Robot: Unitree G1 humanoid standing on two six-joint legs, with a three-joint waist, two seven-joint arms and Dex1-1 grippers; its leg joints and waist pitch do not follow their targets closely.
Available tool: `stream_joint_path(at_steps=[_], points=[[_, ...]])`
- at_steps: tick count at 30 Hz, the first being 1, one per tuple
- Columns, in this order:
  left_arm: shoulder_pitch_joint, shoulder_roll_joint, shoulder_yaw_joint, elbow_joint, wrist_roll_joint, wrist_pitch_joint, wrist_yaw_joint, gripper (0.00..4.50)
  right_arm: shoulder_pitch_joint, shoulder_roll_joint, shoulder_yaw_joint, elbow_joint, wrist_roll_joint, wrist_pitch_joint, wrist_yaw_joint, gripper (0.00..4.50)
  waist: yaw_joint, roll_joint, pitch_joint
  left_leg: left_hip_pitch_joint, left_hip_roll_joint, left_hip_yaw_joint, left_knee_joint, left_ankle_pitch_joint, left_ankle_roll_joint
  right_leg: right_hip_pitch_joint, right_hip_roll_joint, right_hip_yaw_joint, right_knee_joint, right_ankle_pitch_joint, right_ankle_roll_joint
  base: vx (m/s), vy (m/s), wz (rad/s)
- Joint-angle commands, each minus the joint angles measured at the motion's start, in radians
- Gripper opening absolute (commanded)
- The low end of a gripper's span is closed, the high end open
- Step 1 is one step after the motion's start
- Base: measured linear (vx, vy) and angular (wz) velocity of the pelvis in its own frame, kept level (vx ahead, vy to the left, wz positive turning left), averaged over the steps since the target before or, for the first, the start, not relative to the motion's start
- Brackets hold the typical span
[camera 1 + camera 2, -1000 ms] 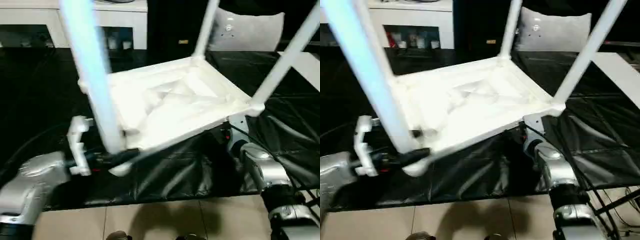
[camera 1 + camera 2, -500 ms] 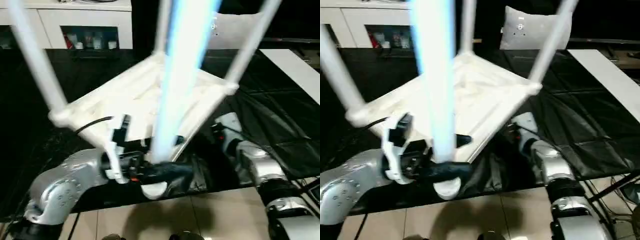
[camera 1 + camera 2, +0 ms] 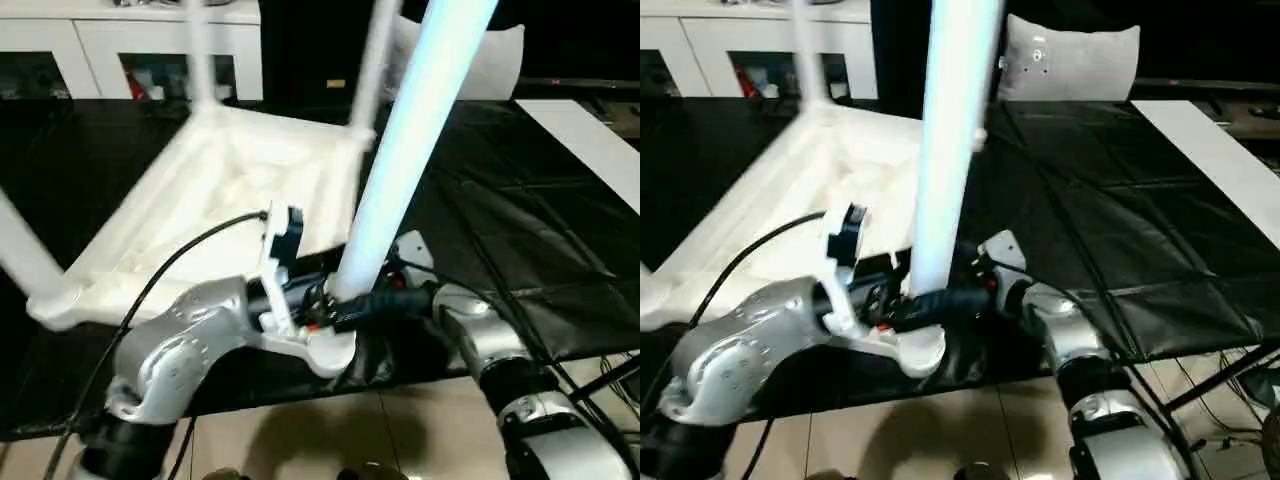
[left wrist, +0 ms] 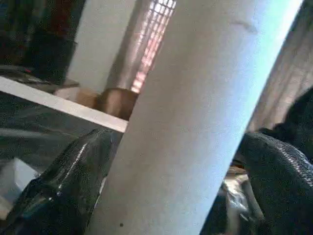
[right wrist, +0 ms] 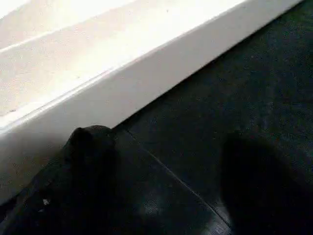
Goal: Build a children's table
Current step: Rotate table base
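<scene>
Since a second ago the children's table [image 3: 230,190] has swung round on the black sheet [image 3: 520,230]. The leg that stood at the left of the head view now rises right of the middle, and the left arm has come across the front with it.

The children's table lies upside down on the sheet, ribbed underside up. One top and four legs can be counted: the near leg [image 3: 410,140], a far leg [image 3: 375,60], another far leg [image 3: 200,50] and a left leg [image 3: 25,260] at the picture's edge.

There are two tools. The left tool [image 3: 350,300] is clamped round the near leg just above its corner socket. In the left wrist view the white leg [image 4: 195,122] fills the gap between the black fingers [image 4: 68,186], which stand wide to take it.

The right tool [image 5: 166,196] sits low on the sheet, just beside the top's long white edge [image 5: 146,83]. Its fingers [image 5: 83,161] are spread wide and hold nothing. Whether a fingertip touches the edge is unclear.

Behind stand one white cabinet [image 3: 100,40] and one grey cushion [image 3: 1070,60]. One white board [image 3: 590,140] lies at the right. A tiled floor [image 3: 400,440] shows in front.
</scene>
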Motion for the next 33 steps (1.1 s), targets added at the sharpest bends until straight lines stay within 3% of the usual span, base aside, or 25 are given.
stream_joint_path(at_steps=[1, 5, 11, 13, 14, 16, 19, 21, 23, 25, 26, 28, 30, 33], points=[[-0.039, -0.05, -0.033, 0.045, 0.063, -0.063, 0.058, 4.47, -0.011, 0.038, 0.012, 0.015, -0.001, -0.027, -0.022, 4.5, 0.007, 0.014, -0.072, 0.0, 0.046, -0.007, -0.075, -0.106, 0.019, 0.057, -0.075, 0.037, -0.069, -0.12, -0.259, 0.0, 0.0, 0.0], [-0.056, -0.085, -0.019, 0.09, 0.101, -0.106, 0.105, 4.47, -0.007, 0.027, -0.027, 0.02, 0.021, -0.033, -0.035, 4.5, 0.008, 0.018, -0.073, 0.0, 0.047, -0.01, -0.075, -0.133, 0.014, 0.06, -0.078, 0.037, -0.07, -0.144, -0.255, 0.0, 0.0, 0.0], [-0.073, -0.117, -0.035, 0.145, 0.198, -0.174, 0.156, 4.47, 0.013, -0.014, -0.08, 0.023, 0.025, -0.063, -0.098, 4.5, 0.013, 0.02, -0.075, 0.005, 0.048, -0.008, -0.075, -0.123, 0.028, 0.058, -0.075, 0.036, -0.069, -0.089, -0.266, 0.0, 0.0, 0.0], [-0.058, -0.046, -0.074, 0.141, 0.25, -0.196, 0.103, 4.47, 0.042, -0.05, -0.129, -0.022, 0.059, -0.063, -0.082, 4.5, 0.017, 0.021, -0.075, 0.004, 0.046, -0.009, -0.074, -0.118, 0.037, 0.059, -0.075, 0.035, -0.067, -0.085, -0.265, 0.0, 0.0, 0.0], [-0.055, -0.04, -0.076, 0.139, 0.252, -0.197, 0.097, 4.47, 0.044, -0.053, -0.132, -0.026, 0.061, -0.063, -0.079, 4.5, 0.02, 0.025, -0.075, 0.005, 0.046, -0.009, -0.074, -0.119, 0.04, 0.059, -0.075, 0.036, -0.067, -0.089, -0.26, 0.0, 0.0, 0.0], [-0.034, 0.024, -0.089, 0.126, 0.261, -0.197, 0.033, 4.47, 0.066, -0.073, -0.148, -0.069, 0.082, -0.054, -0.046, 4.5, 0.027, 0.024, -0.075, 0.005, 0.045, -0.007, -0.074, -0.108, 0.05, 0.059, -0.074, 0.037, -0.066, -0.088, -0.252, 0.0, 0.0, 0.0], [0.002, 0.143, -0.096, 0.121, 0.272, -0.192, -0.093, 4.47, 0.108, -0.112, -0.152, -0.154, 0.114, -0.031, 0.027, 4.5, 0.03, 0.034, -0.073, 0.005, 0.043, -0.011, -0.077, -0.125, 0.043, 0.058, -0.073, 0.034, -0.068, -0.126, -0.24, 0.0, 0.0, 0.0], [0.002, 0.143, -0.096, 0.121, 0.272, -0.192, -0.093, 4.47, 0.108, -0.112, -0.152, -0.154, 0.114, -0.031, 0.027, 4.5, 0.023, 0.032, -0.071, 0.004, 0.044, -0.008, -0.078, -0.147, 0.035, 0.055, -0.074, 0.035, -0.072, -0.161, -0.245, 0.0, 0.0, 0.0], [0.019, 0.223, -0.091, 0.133, 0.277, -0.194, -0.172, 4.47, 0.132, -0.141, -0.15, -0.207, 0.128, -0.027, 0.072, 4.5, 0.025, 0.037, -0.069, 0.006, 0.044, -0.009, -0.08, -0.172, 0.028, 0.052, -0.074, 0.036, -0.077, -0.207, -0.239, 0.0, 0.0, 0.0], [0.006, 0.31, -0.097, 0.202, 0.312, -0.247, -0.258, 4.31, 0.17, -0.185, -0.132, -0.293, 0.149, 0.002, 0.165, 4.5, 0.028, 0.037, -0.069, 0.008, 0.042, -0.011, -0.082, -0.175, 0.034, 0.053, -0.07, 0.036, -0.079, -0.214, -0.219, 0.0, 0.0, 0.0], [0.006, 0.31, -0.097, 0.202, 0.312, -0.247, -0.258, 4.12, 0.17, -0.185, -0.132, -0.293, 0.149, 0.002, 0.165, 4.5, 0.027, 0.037, -0.069, 0.007, 0.043, -0.01, -0.082, -0.171, 0.034, 0.052, -0.07, 0.038, -0.076, -0.204, -0.217, 0.0, 0.0, 0.0], [-0.033, 0.364, -0.135, 0.305, 0.405, -0.341, -0.292, 4.12, 0.205, -0.231, -0.106, -0.364, 0.144, 0.004, 0.226, 4.5, 0.028, 0.038, -0.069, 0.007, 0.04, -0.01, -0.083, -0.166, 0.042, 0.052, -0.067, 0.037, -0.083, -0.211, -0.206, 0.0, 0.0, 0.0], [-0.075, 0.388, -0.171, 0.39, 0.48, -0.407, -0.307, 4.07, 0.228, -0.269, -0.099, -0.429, 0.161, 0.026, 0.272, 4.5, 0.031, 0.045, -0.073, 0.009, 0.042, -0.012, -0.082, -0.157, 0.034, 0.051, -0.072, 0.036, -0.076, -0.193, -0.212, 0.0, 0.0, 0.0], [-0.099, 0.391, -0.189, 0.433, 0.517, -0.436, -0.315, 3.7, 0.245, -0.292, -0.096, -0.476, 0.169, 0.049, 0.295, 4.5, 0.032, 0.046, -0.073, 0.007, 0.043, -0.013, -0.082, -0.158, 0.029, 0.054, -0.076, 0.036, -0.075, -0.174, -0.223, 0.0, 0.0, 0.0]])
